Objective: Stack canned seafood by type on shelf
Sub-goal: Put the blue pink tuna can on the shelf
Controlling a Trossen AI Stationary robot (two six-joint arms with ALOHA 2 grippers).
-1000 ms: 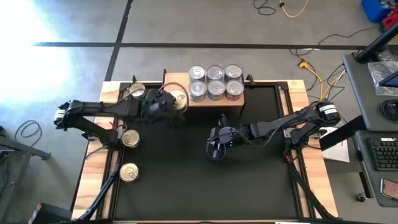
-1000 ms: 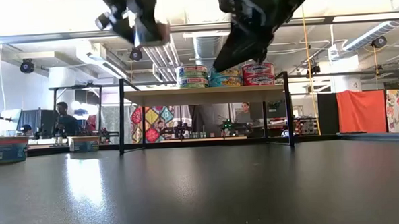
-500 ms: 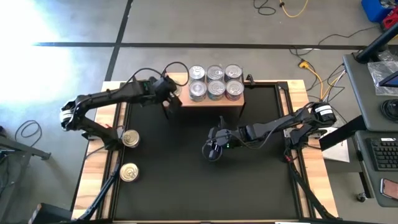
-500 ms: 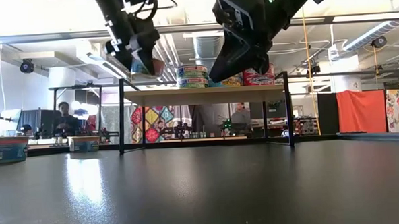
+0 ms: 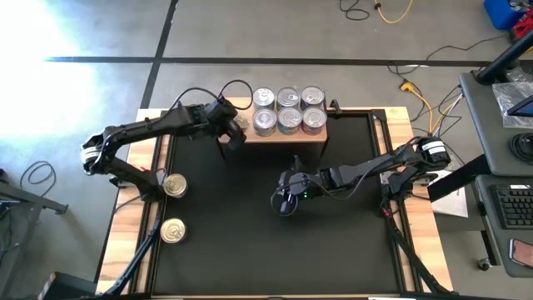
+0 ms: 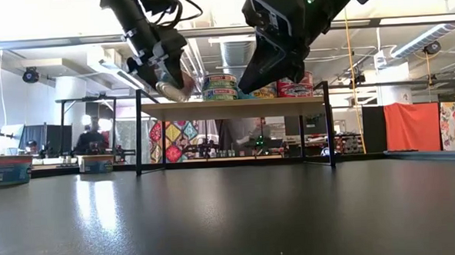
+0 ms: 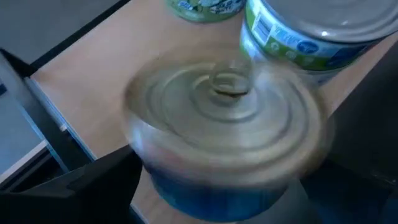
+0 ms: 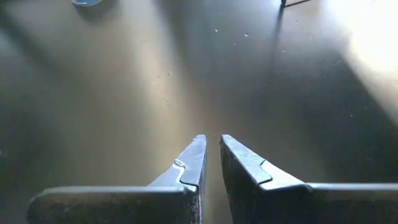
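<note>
Left arm stretched across upper left of the high view, elbow bent at far left, wrist angled toward top centre. Left gripper (image 5: pixel 233 129) at upper centre-left, fingers spread wide. Right arm reaching in from right edge, forearm sloping toward centre. Right gripper (image 5: pixel 284 202) just below centre, fingertips (image 8: pixel 198 148) nearly together, pointing down.

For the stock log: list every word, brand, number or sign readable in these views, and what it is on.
Nothing can be read.
Green-labelled can, left wrist view: print too blurred.
Blue can at the left gripper: blurred, no text legible.
Cans on the shelf, low view: labels too small.
Cans at the far left: print too small.
</note>
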